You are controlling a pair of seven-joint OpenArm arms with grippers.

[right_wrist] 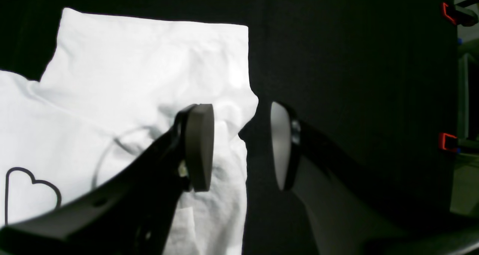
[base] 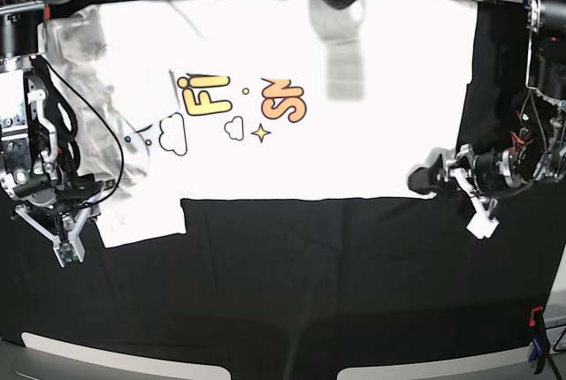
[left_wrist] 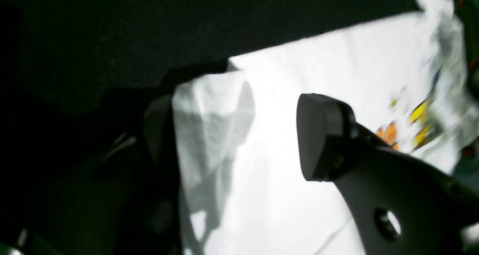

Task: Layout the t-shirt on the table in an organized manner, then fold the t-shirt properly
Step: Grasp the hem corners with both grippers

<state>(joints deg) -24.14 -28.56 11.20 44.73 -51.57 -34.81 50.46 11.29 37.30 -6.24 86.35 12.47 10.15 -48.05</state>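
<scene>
One t-shirt (base: 354, 124), one table (base: 309, 292), two grippers, and three clamps counted.

Nearest the viewer, the table presents a broad run of wrinkled black cloth, matte and bare along its front. A red-and-blue clamp (base: 536, 345) grips the near edge on the left arm's side. Two red clamps (right_wrist: 447, 142) show at the table edge in the right wrist view.

Further in, the right gripper (base: 69, 221) hangs over the short sleeve that juts toward the near side. Its two flat, rounded pads stand part-way apart: one pad (right_wrist: 200, 146) is over the white fabric, the other is over black cloth just past the sleeve edge. Whether either pad touches the fabric cannot be told; nothing is pinched between them.

At the same depth on the opposite side, the left gripper (base: 455, 172) lies at the shirt's bottom corner. Its jaws are spread wide. One dark pad (left_wrist: 322, 135) stands clear above the white cloth; the other finger is lost in shadow at a small raised fold of the hem. A grip cannot be confirmed.

Beyond, the t-shirt lies spread flat, print up, white soft cotton with light creases. The lettering is yellow and orange, with outlined clouds and a star. The far sleeve is rumpled near the table's rear edge.
</scene>
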